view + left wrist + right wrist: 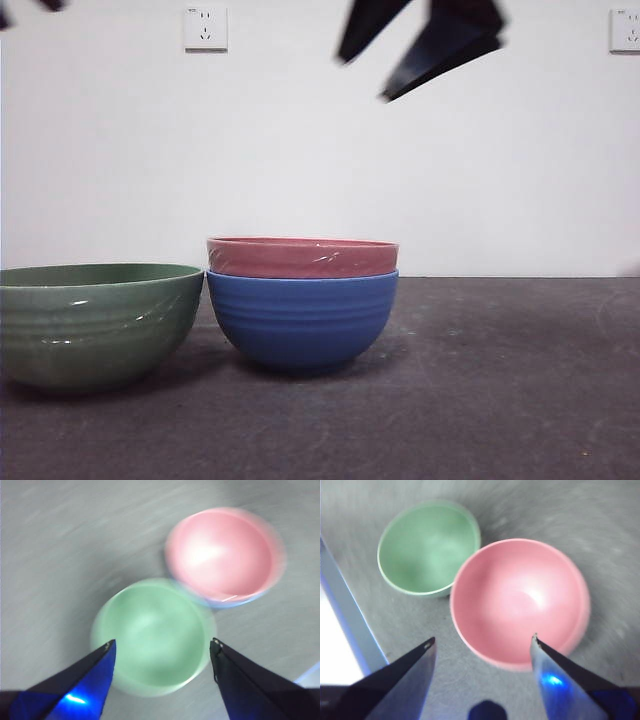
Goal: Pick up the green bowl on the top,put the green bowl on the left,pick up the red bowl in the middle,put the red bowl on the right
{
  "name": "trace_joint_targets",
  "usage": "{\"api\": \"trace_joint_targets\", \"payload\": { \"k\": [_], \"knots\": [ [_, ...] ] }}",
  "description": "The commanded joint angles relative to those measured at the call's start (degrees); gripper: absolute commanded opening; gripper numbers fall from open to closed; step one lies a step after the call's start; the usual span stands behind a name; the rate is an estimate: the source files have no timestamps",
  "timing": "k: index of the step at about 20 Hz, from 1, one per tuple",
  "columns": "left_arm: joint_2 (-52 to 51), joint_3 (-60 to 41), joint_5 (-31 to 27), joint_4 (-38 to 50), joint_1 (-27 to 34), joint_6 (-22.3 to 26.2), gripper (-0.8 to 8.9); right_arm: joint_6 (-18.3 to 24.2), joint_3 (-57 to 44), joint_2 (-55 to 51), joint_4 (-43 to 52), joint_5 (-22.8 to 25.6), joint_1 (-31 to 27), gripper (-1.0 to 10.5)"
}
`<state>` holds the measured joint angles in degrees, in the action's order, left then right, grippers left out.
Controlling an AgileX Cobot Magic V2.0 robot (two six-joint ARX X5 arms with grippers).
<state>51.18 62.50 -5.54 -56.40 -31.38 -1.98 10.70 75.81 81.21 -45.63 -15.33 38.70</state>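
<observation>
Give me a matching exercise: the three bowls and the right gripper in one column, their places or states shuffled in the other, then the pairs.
Things:
1. green bowl
2. red bowl
3. blue bowl
4. right gripper

Places or states:
A. nested inside another bowl
B. open, high above the stack
C. alone on the table, left of the stack
D. on the table, carrying another bowl

Pairs: 1-C, 2-A, 3-D, 4-B
</observation>
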Motion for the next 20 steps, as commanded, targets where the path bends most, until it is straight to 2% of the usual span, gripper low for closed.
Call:
{"api": "trace_joint_targets", "payload": {
  "k": [1, 4, 6, 9, 15, 17, 20],
  "knots": [
    [-1.0, -0.2, 0.1, -4.0, 7.0, 2.8, 3.2, 3.1, 2.8, 5.5, -0.5, 2.4, 3.7, 3.1],
    [-1.6, -0.2, 4.9, -6.6, 14.4, 5.2, 3.2, 4.5, 3.9, 11.2, 0.7, 2.4, 7.5, 2.4],
    [-1.6, -0.2, 8.3, -6.5, 16.5, 5.7, 3.2, 4.9, 3.8, 14.4, 1.4, 2.5, 8.9, 2.4],
    [-1.6, -0.2, 9.1, -6.4, 16.8, 5.9, 3.19, 4.9, 3.8, 18.5, 2.7, 5.3, 9.7, 2.4],
    [-1.6, -0.2, 9.0, -6.4, 16.8, 6.1, 3.19, 5.8, 3.8, 22.3, 3.9, 5.2, 9.7, 2.1],
    [-1.6, -0.2, 9.0, -6.3, 16.8, 6.1, 3.19, 6.0, 3.8, 22.3, 4.2, 5.2, 9.7, 1.1],
    [-1.6, -0.2, 9.0, -6.2, 16.8, 6.3, 3.19, 6.4, 3.8, 22.3, 4.0, 5.4, 9.6, 0.6]
  ]
}}
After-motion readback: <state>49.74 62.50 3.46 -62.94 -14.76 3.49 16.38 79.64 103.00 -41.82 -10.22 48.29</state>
